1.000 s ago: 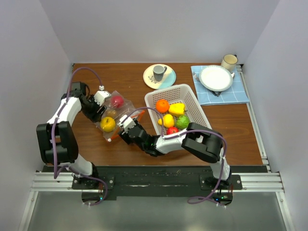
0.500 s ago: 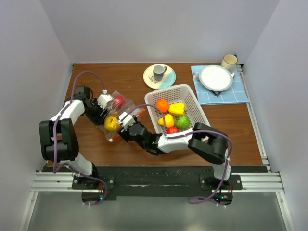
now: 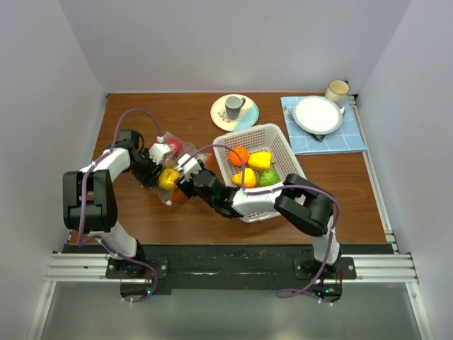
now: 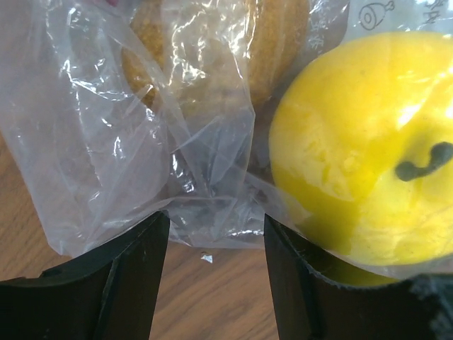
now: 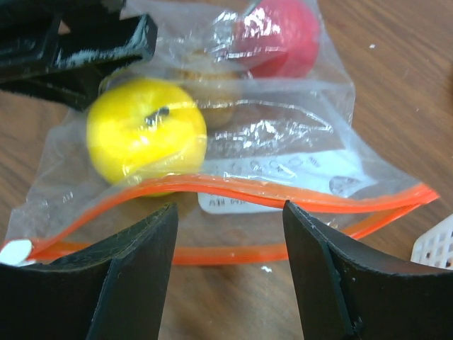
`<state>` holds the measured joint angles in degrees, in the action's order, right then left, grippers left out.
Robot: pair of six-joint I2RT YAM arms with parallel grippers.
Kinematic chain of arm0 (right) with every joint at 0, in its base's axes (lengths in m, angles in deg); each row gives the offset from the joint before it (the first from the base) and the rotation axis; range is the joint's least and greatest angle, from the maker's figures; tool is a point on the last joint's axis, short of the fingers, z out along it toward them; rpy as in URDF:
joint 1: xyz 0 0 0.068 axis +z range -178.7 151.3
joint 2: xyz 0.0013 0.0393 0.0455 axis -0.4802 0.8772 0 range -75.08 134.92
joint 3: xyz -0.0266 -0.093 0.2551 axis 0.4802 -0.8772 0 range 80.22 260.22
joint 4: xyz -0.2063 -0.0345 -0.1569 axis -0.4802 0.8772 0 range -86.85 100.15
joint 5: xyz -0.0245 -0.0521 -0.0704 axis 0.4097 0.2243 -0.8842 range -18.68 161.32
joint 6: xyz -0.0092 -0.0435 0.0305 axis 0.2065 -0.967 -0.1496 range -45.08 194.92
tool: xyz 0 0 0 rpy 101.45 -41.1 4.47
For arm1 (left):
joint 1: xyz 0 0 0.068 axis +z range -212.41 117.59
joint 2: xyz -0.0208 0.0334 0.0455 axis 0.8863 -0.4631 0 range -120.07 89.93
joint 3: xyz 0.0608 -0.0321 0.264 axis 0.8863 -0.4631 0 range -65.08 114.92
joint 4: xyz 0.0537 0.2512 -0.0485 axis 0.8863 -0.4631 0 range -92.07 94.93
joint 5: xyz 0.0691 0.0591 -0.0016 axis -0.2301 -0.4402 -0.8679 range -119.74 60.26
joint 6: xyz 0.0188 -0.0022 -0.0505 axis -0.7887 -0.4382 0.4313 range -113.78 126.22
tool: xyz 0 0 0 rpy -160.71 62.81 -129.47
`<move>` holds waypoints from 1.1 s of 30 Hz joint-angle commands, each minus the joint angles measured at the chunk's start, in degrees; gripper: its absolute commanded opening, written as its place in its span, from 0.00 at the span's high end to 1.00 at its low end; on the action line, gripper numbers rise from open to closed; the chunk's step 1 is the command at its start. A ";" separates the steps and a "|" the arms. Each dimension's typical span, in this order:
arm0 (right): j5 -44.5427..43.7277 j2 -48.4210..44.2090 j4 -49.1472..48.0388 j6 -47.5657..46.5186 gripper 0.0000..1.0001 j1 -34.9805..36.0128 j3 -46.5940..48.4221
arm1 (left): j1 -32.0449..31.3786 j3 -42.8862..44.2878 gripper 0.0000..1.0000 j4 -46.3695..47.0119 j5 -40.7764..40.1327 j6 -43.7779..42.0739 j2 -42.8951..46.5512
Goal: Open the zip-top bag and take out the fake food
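Wood-brown tabletop [image 3: 354,185], pale walls [image 3: 233,42]. Clear crinkly zip-top bag [image 5: 283,134], orange strip [image 5: 233,185] parted, holds yellow and red fake food [image 5: 145,131]. Left fingers [image 4: 106,276] and right fingers [image 5: 120,283] gape wide, gripping nothing.

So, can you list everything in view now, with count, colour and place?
basket: one, white, centre.
zip-top bag: one, clear with orange zip, left of basket.
fake food: three in bag, yellow, red, tan; four showing in basket, orange, two yellow, green.
small plate: one, cream, far centre, grey cup on it.
cloth: one, blue, far right, white plate on it.
mug: one, cream, far right corner.
left hand: open, at bag's closed end.
right hand: open, at zip.
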<state>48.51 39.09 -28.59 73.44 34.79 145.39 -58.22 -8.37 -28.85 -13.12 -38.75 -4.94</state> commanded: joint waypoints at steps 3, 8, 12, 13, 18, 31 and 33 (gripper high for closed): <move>2.94 0.70 -2.79 0.16 0.33 0.41 -0.13 | -1.63 0.86 0.40 1.79 -1.41 0.41 -1.72; 5.67 3.68 -2.36 -1.25 0.21 0.24 3.64 | -2.86 1.56 0.40 1.88 -2.21 0.58 -2.25; 6.99 5.80 -2.44 -1.16 0.16 0.33 6.02 | -3.66 2.44 0.40 1.61 -2.73 0.41 -3.39; 7.25 6.06 -2.62 -0.90 0.13 0.33 6.46 | -3.75 2.70 0.40 1.61 -2.91 0.24 -3.83; 7.95 8.08 -5.43 -0.81 0.01 0.33 7.52 | -5.85 4.02 0.41 0.74 -3.26 -0.73 -5.15; 10.85 11.52 -6.57 -0.90 0.19 0.24 8.67 | -8.49 5.09 0.44 -2.26 -3.17 -4.25 -7.52; 10.77 10.55 -5.87 0.07 0.33 0.06 7.96 | -8.32 4.55 0.45 -1.47 -4.23 -4.25 -7.17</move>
<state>55.79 50.76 -32.99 71.60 33.91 153.98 -65.48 -3.04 -30.77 -17.42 -41.57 -10.77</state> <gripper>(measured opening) 0.802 0.552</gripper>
